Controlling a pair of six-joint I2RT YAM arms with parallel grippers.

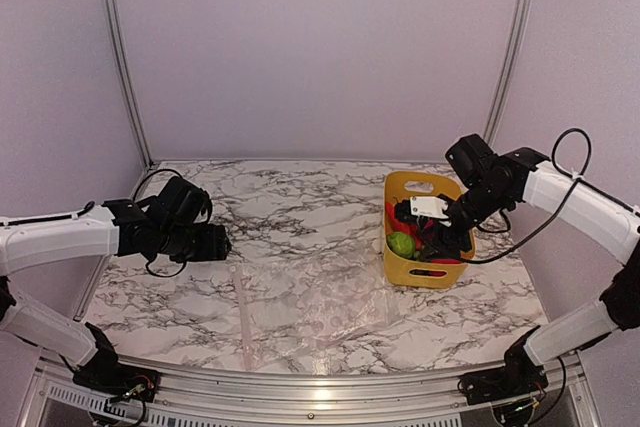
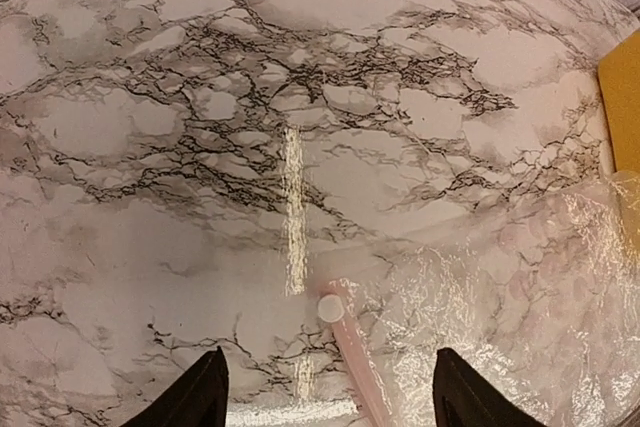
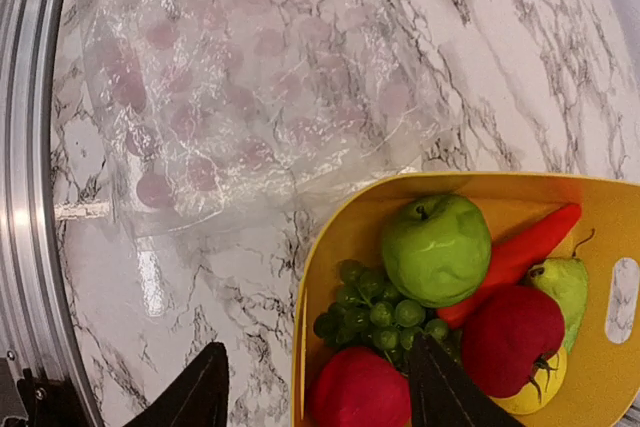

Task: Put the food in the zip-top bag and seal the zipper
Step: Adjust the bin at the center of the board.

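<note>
The food lies in a yellow basket (image 1: 424, 185): a green apple (image 3: 437, 247), green grapes (image 3: 376, 311), a red apple (image 3: 360, 393), a red pepper (image 3: 527, 250) and a lemon (image 3: 537, 399). My right gripper (image 3: 316, 393) hangs open over the basket's near rim, one finger outside it and one above the grapes, holding nothing. The clear zip-top bag (image 1: 315, 302) lies flat and empty on the marble table. Its pinkish zipper (image 2: 357, 359) runs under my left gripper (image 2: 331, 399), which is open just above the bag's corner.
A pale green pear (image 3: 563, 283) and a second red fruit (image 3: 512, 337) also sit in the basket (image 3: 320, 277). The metal rail (image 3: 25, 197) marks the table's front edge. The bag (image 3: 250, 97) lies left of the basket.
</note>
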